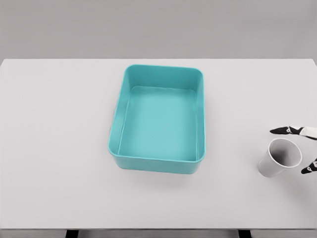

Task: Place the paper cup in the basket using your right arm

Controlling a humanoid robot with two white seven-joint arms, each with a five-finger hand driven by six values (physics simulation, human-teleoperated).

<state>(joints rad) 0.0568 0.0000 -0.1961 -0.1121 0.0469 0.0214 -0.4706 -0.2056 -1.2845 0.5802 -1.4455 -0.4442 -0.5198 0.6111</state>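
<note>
Sitting mid-desk: teal basket, nothing inside | standing well right of it, near desk's right edge: white paper cup, upright, mouth up | entering at right edge: right hand, fingers spread either side of cup rim, not gripping

White table, flat, pale matte top, spans nearly the full width of the head view; far edge meets a grey backdrop. Two items rest directly on it. Teal basket, rectangular, rounded corners, open top, sits at about mid-table, long axis running away from the camera. White paper cup stands well to the right of the basket, level with the basket's near wall, mouth facing straight up, near the table's right edge.
</note>
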